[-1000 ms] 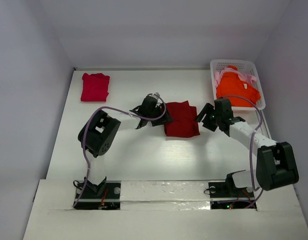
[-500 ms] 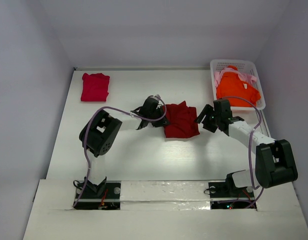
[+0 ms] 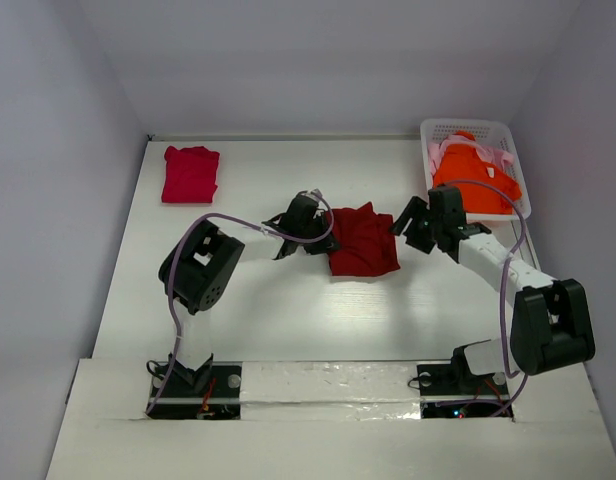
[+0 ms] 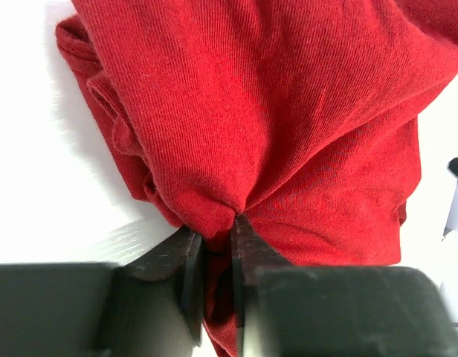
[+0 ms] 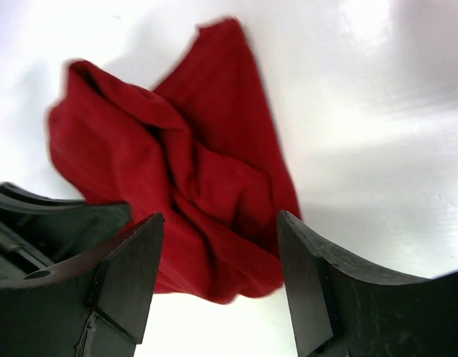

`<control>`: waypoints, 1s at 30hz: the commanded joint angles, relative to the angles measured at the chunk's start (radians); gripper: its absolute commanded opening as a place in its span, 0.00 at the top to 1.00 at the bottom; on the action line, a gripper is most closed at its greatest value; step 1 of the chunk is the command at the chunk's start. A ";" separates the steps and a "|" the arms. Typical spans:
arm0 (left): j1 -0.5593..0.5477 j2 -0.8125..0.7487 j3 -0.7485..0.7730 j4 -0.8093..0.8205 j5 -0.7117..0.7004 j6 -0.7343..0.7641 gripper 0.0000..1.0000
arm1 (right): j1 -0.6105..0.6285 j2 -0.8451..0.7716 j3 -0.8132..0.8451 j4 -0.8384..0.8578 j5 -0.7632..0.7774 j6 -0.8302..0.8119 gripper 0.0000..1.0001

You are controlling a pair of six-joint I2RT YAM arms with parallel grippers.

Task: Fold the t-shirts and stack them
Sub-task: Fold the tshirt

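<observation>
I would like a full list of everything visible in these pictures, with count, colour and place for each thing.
dark red t-shirt: one, dark red, rumpled at the table's middle
crimson-pink t-shirt: one, crimson-pink, folded at the far left of the table
orange t-shirt: one, bright orange, in the basket
pale pink t-shirt: one, pale pink, in the basket, mostly under the orange one
basket: one, white lattice, far right corner
table: one, white
left gripper: one, black, shut on the dark red t-shirt's left edge
right gripper: one, black, open, just right of the dark red t-shirt
</observation>
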 commanded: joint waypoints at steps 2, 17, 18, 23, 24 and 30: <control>-0.015 0.035 0.003 -0.103 -0.017 0.036 0.75 | 0.013 0.016 0.082 -0.005 0.004 -0.026 0.32; -0.024 0.027 -0.009 -0.112 -0.029 0.042 0.15 | 0.154 0.074 0.185 0.028 -0.049 0.023 0.32; -0.024 0.025 -0.012 -0.111 -0.025 0.041 0.15 | 0.163 0.074 0.186 0.031 -0.036 0.028 0.32; -0.024 0.009 -0.032 -0.102 -0.023 0.038 0.14 | 0.172 0.105 0.148 0.102 -0.045 0.066 0.32; -0.024 -0.001 -0.040 -0.102 -0.031 0.038 0.15 | 0.172 0.116 0.125 0.117 -0.053 0.077 0.32; -0.012 -0.047 -0.069 -0.122 -0.057 0.041 0.13 | 0.172 0.206 0.039 0.237 -0.039 0.125 0.33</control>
